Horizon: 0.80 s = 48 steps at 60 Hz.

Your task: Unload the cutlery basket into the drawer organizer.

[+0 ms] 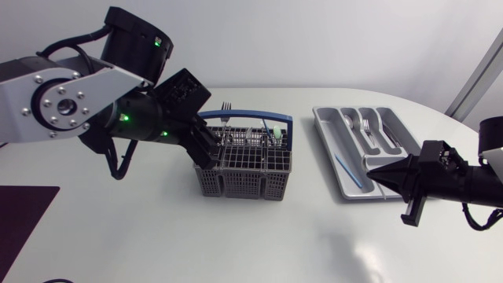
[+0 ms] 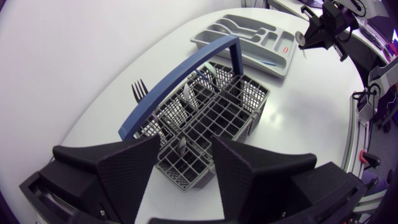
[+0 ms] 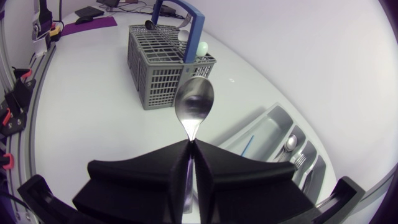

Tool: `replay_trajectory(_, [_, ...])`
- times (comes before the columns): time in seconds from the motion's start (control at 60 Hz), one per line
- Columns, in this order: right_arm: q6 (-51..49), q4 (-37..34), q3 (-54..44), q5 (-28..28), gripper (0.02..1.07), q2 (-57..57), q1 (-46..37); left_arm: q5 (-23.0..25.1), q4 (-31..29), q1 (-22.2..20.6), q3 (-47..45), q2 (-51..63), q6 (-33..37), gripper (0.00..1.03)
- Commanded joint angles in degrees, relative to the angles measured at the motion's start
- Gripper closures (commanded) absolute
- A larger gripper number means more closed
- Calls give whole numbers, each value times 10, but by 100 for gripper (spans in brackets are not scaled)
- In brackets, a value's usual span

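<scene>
Left claw point(image 2: 186, 142) spread wide, empty, above end of grey mesh cutlery basket with blue handle point(image 1: 244, 169) mid-bench. Right claw point(image 3: 189, 142) clamped on silver metal spoon point(image 3: 194, 102), beside grey plastic drawer organizer point(image 1: 330, 141).

Grey grid-mesh cutlery basket point(image 1: 244, 174) with blue handle point(image 1: 244, 116); pale grey drawer organizer point(image 1: 323, 128) at 3 o'clock with blue stick point(image 1: 345, 170); silver spoon point(image 3: 194, 102); white tabletop point(image 1: 157, 232); dark purple mat point(image 1: 23, 211) at 8 o'clock.
</scene>
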Motion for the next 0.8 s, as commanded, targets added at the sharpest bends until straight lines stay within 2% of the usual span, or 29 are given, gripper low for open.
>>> replay_trajectory(0.0, [-79,-11,32,-14,94,38,-27,2,-4,6,-18,15,12,29])
replay_trajectory(0.417, [-319,-84,180,-2,94,252,-133,-2,-4,5,-19,21,12,29])
replay_trajectory(0.683, [-420,-78,238,57,94,345,-145,-8,-5,-2,-14,30,8,29])
replay_trajectory(0.783, [-424,-61,249,80,94,359,-141,-13,-6,-7,-11,32,8,29])
